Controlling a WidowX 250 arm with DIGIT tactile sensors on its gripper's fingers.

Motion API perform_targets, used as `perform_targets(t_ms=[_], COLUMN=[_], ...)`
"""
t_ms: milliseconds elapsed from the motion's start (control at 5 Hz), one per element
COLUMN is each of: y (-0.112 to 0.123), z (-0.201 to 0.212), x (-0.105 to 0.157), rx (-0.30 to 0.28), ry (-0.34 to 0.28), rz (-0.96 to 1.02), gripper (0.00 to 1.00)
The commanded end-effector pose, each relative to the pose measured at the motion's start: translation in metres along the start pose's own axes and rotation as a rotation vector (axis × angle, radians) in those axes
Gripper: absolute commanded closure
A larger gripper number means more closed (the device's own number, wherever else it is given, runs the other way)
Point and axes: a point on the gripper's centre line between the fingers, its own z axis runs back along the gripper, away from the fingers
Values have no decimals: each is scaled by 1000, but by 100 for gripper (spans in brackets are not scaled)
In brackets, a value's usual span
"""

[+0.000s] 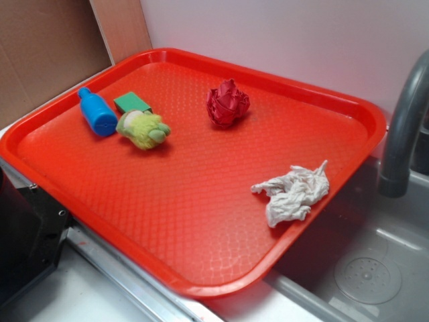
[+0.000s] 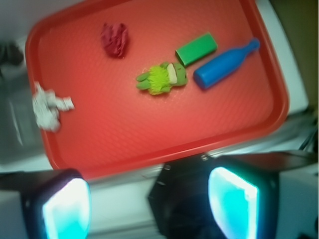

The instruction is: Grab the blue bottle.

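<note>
The blue bottle point(image 1: 97, 113) lies on its side at the far left of the red tray point(image 1: 201, 282), cap toward the back corner. In the wrist view the blue bottle point(image 2: 224, 66) lies near the tray's right side. My gripper point(image 2: 149, 209) shows only in the wrist view. It is open and empty, its two pads point(image 2: 67, 211) wide apart, high above the tray's near edge and well away from the bottle. The gripper is out of view in the exterior view.
A green rectangular block point(image 1: 132, 102) and a yellow-green plush point(image 1: 143, 129) lie right beside the bottle. A crumpled red cloth point(image 1: 227, 103) and a crumpled white cloth point(image 1: 293, 192) lie on the tray. A sink with a grey tap point(image 1: 402, 127) is at the right.
</note>
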Motion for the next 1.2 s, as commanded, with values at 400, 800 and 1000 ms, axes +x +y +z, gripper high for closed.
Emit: perform_targets(t_ms=[400, 800, 1000], y=[45, 65, 71], z=[-63, -117, -138], x=[63, 90, 95], rx=[-93, -61, -26], ry=[-171, -227, -253], rz=[673, 775, 787], gripper=[0, 0, 0])
